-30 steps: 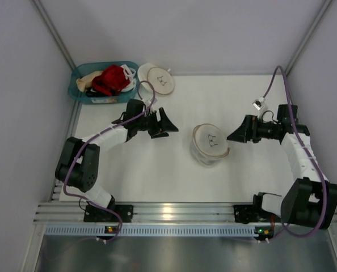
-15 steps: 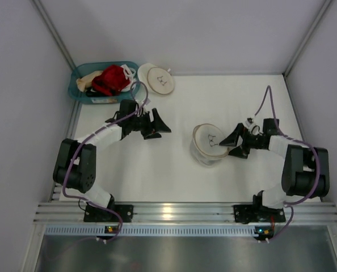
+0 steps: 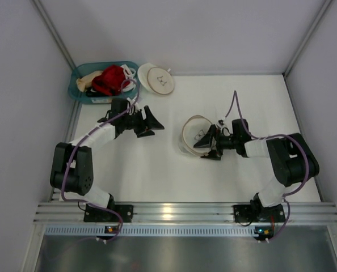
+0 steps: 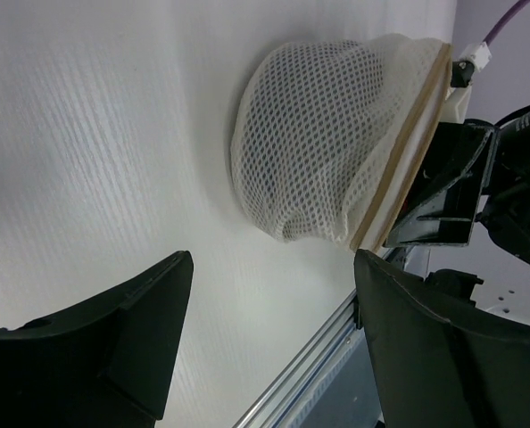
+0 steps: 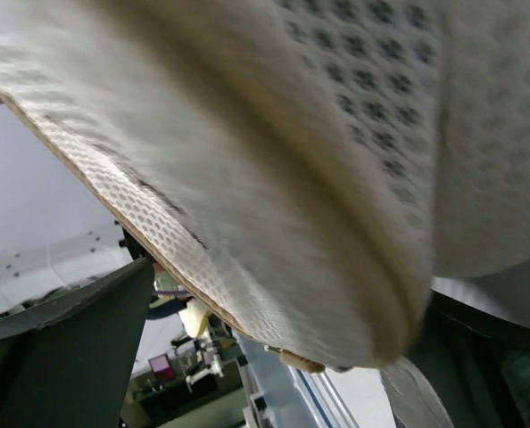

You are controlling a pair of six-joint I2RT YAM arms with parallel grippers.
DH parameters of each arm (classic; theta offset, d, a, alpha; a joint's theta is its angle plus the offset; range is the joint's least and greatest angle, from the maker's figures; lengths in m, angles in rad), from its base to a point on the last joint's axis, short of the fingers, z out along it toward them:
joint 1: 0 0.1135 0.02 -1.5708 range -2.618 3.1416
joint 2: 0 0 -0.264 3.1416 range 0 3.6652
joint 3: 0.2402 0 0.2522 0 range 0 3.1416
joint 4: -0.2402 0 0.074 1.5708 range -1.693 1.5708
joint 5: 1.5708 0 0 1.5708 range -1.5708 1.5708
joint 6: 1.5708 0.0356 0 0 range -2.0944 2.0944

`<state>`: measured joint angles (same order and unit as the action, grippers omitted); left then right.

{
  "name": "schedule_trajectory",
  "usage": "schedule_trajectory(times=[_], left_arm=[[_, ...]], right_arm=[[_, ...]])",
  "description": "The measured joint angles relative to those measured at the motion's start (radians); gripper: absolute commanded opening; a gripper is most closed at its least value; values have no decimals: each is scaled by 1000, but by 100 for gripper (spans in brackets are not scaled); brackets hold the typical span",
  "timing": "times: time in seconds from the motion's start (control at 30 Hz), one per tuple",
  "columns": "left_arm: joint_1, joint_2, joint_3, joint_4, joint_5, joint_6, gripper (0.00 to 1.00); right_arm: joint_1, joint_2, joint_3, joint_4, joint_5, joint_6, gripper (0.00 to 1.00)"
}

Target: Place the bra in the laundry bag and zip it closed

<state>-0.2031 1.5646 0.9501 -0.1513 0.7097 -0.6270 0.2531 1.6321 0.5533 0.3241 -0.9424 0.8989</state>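
Note:
The laundry bag [image 3: 192, 135], a round cream mesh pouch, sits mid-table with the lid facing up. My right gripper [image 3: 208, 143] is pressed against its lid side, open, and in the right wrist view the laundry bag [image 5: 274, 152] has its rim lying between the wide-spread fingers [image 5: 69, 357]. My left gripper [image 3: 153, 127] hovers open and holding nothing to the bag's left; its wrist view shows the laundry bag [image 4: 318, 143] ahead of the left gripper [image 4: 274, 259]. A dark bit of the bra [image 3: 93, 93] peeks out in the basket.
A teal basket [image 3: 78, 90] at the back left holds a red garment [image 3: 110, 79] and a beige garment [image 3: 89, 78]. A second round bag with a tan-rimmed lid [image 3: 157, 79] lies just right of it. Grey walls close in both sides.
My right gripper swung left to the laundry bag and opened wider, pushing it left. My left gripper drew back a little toward the basket.

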Motion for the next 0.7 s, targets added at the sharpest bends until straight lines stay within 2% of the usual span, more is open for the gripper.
schedule_trajectory(times=[0.17,0.47,0.57,0.7], left_arm=[[16,-40,6,-35,2,52,77],[18,-139,96,-89,16,265,73],[12,-150,146,-98,18,344,69],[-8,-155,180,-144,36,479,66]], right_arm=[[38,-13,77,55,18,39,99],[17,-354,109,-370,53,-319,99],[5,-333,110,-422,76,-384,99],[-10,-229,118,-461,101,-420,98]])
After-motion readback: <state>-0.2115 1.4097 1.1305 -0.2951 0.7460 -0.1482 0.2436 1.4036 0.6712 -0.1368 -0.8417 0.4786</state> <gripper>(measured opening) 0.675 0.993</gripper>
